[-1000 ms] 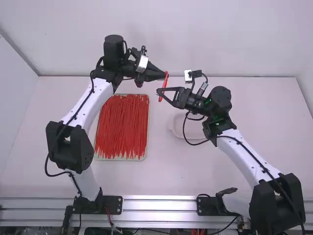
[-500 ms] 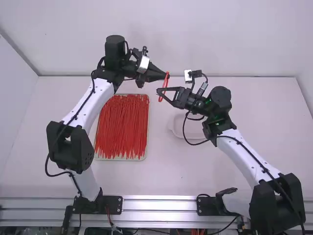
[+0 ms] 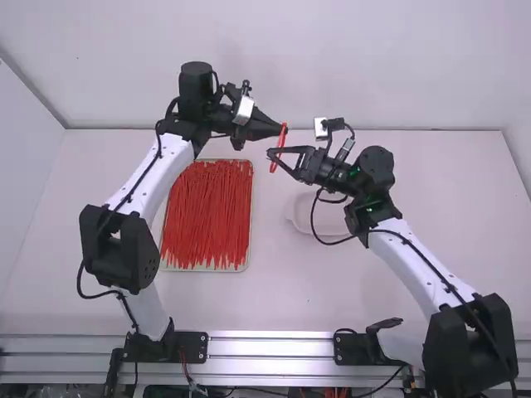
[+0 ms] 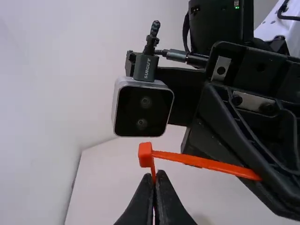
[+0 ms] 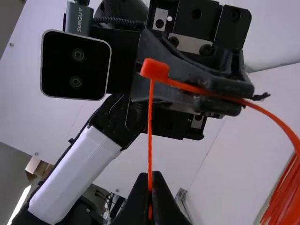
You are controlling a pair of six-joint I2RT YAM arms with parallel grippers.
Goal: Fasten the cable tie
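**Grippers both clamped on one red cable tie [image 3: 277,149] over the desk [image 3: 465,199]**

Left gripper [image 3: 280,127] has its fingers closed on the strap right beside the square head [image 4: 145,154]; right gripper [image 3: 271,156] is closed on the same strap farther along; the tie hangs in the air between them, over the middle of the desk near its far edge. Whether the strap has entered the head is hard to make out against the left gripper's dark body; in the right wrist view a second length leaves the head, runs along the left gripper and is cut off at the picture's edge. From above, the tie's long axis runs from the left gripper's tip, farther back, to the right gripper's tip, nearer the arms' bases, slanting slightly toward the desk's left edge; the head is at the far end. Spare ties [image 3: 207,211] lie on a tray [image 3: 248,264] on the desk's left half, their lengths running near to far. Against a second ago, both arms have hardly moved; the tie's slant is unchanged.
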